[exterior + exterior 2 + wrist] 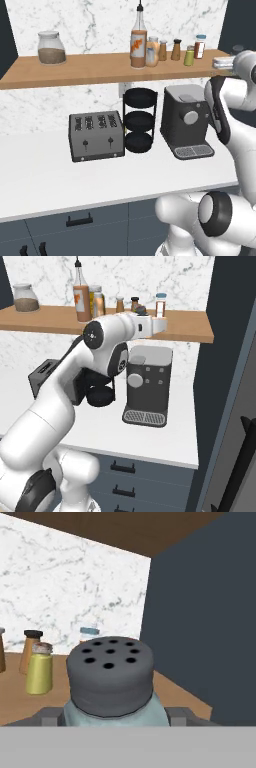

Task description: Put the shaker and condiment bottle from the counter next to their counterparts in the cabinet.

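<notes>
We have the shaker [111,684] clamped between the fingers [47,716], jaws partly closed on its pale blue-green body, grey perforated cap facing the hand camera. Gripper [112,719] sits up at cabinet [190,331] level, toward the shelf's right end near the dark side panel [205,612]. In the hand view the yellow-green shaker [39,668] and brown shaker [30,649] stand to the left of ours, apart from it, with the blue-capped one [90,632] behind. Whether our shaker touches the board, we cannot tell. Bottle [138,42] already stands on the shelf, just left of the spice cluster [172,51]. A glass jar [51,48] is at the far left. On the counter [45,185]: toaster [96,135], black tiered rack [140,120], coffee machine [187,121].
</notes>
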